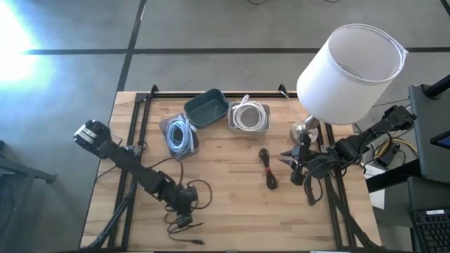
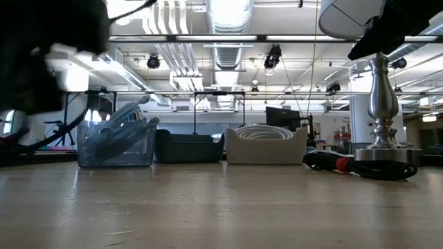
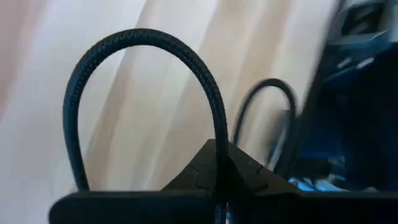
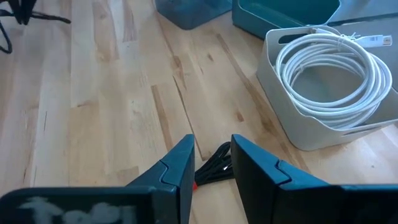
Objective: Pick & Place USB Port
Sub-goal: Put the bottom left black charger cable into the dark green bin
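High view: the left gripper (image 1: 184,209) is low over the near-left part of the table (image 1: 232,218), directly above a loose black cable (image 1: 184,223) whose loops spread around and just in front of it. The right gripper (image 1: 290,160) points toward table centre from the right edge; a bundled black cable (image 1: 268,169) lies just ahead of its fingertips, apart from them. Beyond that bundle, at the far side, stand three bins in a row — a clear bin (image 1: 180,137) with blue cable, a teal bin (image 1: 206,108) and a grey bin (image 1: 248,117) with white cable. A lamp (image 1: 348,70) stands just behind the right gripper.

Low view: the clear bin (image 2: 115,142), teal bin (image 2: 189,146) and grey bin (image 2: 267,145) line the far edge; the bundle (image 2: 332,162) lies beside the lamp base (image 2: 382,149). Only the right gripper's fingertips show here.

Left wrist view: a braided black cable loop (image 3: 149,93) rises directly between the closed fingers (image 3: 205,171) — the left gripper is clamped on it.

Right wrist view: the fingers (image 4: 177,168) stand narrowly parted, holding nothing; the bundle (image 4: 214,167) shows in the gap, on the table beyond the tips. Farther ahead sits the grey bin (image 4: 311,134) with coiled white cable (image 4: 329,68).
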Robot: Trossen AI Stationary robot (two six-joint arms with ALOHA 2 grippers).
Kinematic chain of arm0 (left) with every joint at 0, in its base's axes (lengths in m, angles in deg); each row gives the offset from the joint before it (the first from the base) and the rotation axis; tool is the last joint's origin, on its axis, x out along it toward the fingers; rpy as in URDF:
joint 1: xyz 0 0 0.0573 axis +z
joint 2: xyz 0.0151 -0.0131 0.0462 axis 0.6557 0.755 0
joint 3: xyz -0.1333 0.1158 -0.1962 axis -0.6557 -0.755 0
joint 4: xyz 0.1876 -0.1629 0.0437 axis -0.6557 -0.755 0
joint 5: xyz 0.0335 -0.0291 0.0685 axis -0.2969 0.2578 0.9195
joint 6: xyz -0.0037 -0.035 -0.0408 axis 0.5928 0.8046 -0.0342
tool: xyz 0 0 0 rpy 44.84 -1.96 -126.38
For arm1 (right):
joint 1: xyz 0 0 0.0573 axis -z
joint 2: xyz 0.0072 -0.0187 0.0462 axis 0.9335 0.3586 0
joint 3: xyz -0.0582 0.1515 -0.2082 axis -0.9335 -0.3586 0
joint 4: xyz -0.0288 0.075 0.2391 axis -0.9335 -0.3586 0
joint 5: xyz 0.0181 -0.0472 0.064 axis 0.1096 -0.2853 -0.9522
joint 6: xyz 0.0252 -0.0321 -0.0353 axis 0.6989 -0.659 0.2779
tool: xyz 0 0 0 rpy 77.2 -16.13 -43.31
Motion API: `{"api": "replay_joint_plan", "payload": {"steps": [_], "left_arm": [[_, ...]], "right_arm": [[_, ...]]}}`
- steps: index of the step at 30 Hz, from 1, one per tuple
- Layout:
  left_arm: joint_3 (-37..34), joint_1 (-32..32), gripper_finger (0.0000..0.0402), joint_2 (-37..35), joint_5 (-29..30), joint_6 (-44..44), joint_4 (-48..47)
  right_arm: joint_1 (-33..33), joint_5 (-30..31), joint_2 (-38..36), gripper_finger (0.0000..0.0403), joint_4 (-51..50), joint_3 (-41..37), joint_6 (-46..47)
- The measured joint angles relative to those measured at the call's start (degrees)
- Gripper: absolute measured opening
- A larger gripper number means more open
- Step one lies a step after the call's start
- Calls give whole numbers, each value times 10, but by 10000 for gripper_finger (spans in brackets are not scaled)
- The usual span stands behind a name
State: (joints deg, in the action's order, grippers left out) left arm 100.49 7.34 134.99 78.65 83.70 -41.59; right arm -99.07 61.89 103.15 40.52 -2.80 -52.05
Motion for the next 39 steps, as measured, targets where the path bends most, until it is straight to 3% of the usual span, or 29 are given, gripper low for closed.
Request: {"api": "replay_joint_plan", "payload": {"steps": [8,12,23,29,34,39], "left_arm": [[134,70,20,0,95,-151,-124],[198,109,16,0,142,-269,-179],[343,247,22,-1,355,-506,-291],[354,353,10,-1,434,-589,-291],[330,448,20,1,445,-592,-257],[270,515,12,2,439,-602,-135]], "right_arm": [[0,0,0,95,0,0,-2],[0,0,0,93,1,0,-2],[0,1,0,98,15,0,-2],[0,1,0,86,17,0,-2],[0,1,0,79,18,-6,5],[0,1,0,79,21,-11,5]]}}
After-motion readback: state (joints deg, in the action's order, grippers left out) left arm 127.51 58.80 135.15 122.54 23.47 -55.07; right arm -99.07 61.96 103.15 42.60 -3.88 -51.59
